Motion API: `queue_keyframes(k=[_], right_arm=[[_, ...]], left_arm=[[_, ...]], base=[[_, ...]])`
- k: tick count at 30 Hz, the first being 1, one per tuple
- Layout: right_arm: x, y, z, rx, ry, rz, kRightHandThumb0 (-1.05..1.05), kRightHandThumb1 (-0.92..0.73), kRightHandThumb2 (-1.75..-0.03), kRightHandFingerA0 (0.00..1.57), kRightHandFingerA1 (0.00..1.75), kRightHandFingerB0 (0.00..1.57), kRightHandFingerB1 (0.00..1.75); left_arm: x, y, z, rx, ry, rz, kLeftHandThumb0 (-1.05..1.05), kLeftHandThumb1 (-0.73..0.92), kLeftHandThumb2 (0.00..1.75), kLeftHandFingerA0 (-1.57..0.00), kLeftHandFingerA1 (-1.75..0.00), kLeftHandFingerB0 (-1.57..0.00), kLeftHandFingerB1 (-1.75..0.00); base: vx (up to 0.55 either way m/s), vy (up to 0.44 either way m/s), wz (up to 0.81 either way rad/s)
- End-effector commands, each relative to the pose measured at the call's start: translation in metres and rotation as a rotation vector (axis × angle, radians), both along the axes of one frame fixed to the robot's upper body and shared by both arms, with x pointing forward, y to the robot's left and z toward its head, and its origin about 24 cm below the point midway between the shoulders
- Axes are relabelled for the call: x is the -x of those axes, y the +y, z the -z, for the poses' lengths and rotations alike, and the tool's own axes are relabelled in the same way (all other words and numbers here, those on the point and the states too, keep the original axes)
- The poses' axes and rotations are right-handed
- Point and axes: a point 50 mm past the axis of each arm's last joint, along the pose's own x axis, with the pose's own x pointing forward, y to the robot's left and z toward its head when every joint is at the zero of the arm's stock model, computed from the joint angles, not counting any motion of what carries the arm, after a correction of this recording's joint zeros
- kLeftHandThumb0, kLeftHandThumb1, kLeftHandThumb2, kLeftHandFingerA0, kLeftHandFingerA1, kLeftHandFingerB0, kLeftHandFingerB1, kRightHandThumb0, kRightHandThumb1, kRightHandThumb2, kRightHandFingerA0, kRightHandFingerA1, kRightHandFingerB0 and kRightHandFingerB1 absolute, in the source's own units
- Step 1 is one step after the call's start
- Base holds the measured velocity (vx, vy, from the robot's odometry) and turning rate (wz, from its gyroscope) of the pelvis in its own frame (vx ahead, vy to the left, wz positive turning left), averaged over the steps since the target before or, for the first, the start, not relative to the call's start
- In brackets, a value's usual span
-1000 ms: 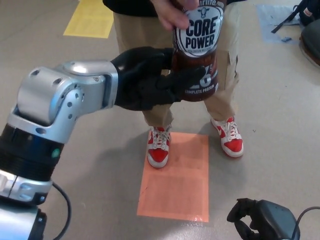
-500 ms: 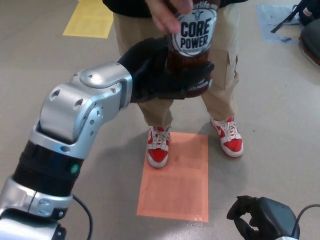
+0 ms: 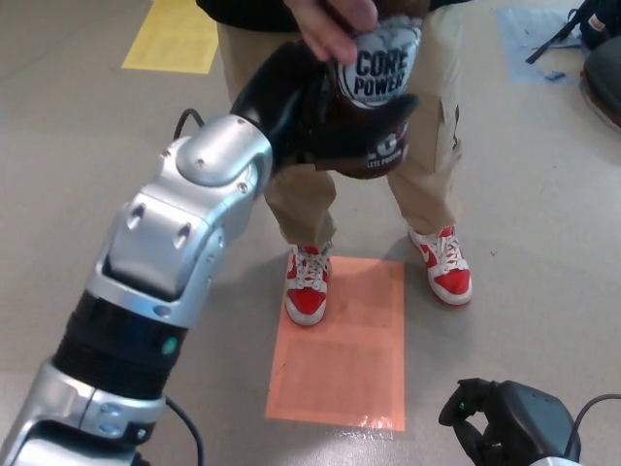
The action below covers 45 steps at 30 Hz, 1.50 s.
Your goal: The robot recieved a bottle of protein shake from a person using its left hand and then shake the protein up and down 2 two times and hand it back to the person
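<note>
Beige floor (image 3: 87,175) behind; your left hand (image 3: 320,121) gripped the bottle (image 3: 380,97) at top center, person's hand (image 3: 335,24) on its top.

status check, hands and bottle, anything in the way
Left robot hand shut on protein shake bottle. Person's hand also gripping its top. Right robot hand low, idle, fingers unclear. Nothing blocking.

Bright even indoor light, soft shadows, motion blur on bottle (image 3: 376,102), glare on floor (image 3: 543,194)
</note>
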Motion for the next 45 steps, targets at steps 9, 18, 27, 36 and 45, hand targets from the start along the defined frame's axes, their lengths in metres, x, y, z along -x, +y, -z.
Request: queue_keyframes(k=[9, 18, 27, 36, 45], right_arm=[[0.0, -0.001, 0.0, -0.02, 0.0, 0.011, -0.52, -0.55, -1.14, 0.85, 0.83, 0.89, 0.82], [0.004, -0.001, 0.002, -0.038, -0.002, 0.039, -0.5, -0.6, -0.95, 0.86, 0.8, 0.91, 0.71], [0.008, -0.002, 0.005, -0.039, 0.018, 0.04, -0.52, -0.55, -1.12, 0.82, 0.83, 0.87, 0.81], [0.003, -0.002, 0.002, -0.054, 0.008, 0.058, -0.45, -0.57, -1.17, 0.88, 0.89, 0.86, 0.82], [-0.002, -0.001, -0.002, -0.049, -0.015, 0.045, -0.5, -0.58, -1.05, 0.91, 0.79, 0.92, 0.71]], left_arm=[[0.0, 0.022, 0.008, -0.106, -0.279, -0.197, -0.2, 0.84, 0.66, -1.04, -0.53, -0.78, -0.63], [0.004, 0.047, 0.06, -0.104, -0.167, -0.244, -0.21, 0.82, 0.65, -1.0, -0.56, -0.78, -0.7], [0.01, 0.092, 0.126, -0.102, 0.053, -0.385, -0.26, 0.85, 0.65, -1.05, -0.54, -0.75, -0.71], [0.013, 0.105, 0.148, -0.101, 0.102, -0.4, -0.28, 0.82, 0.65, -1.07, -0.55, -0.76, -0.69], [-0.017, 0.092, 0.069, 0.051, -0.046, -0.398, -0.33, 0.7, 0.88, -0.99, -0.76, -0.77, -0.75]], base=[[0.0, 0.0, 0.0], [0.0, 0.0, 0.0], [0.0, 0.0, 0.0], [0.0, 0.0, 0.0], [0.0, 0.0, 0.0]])
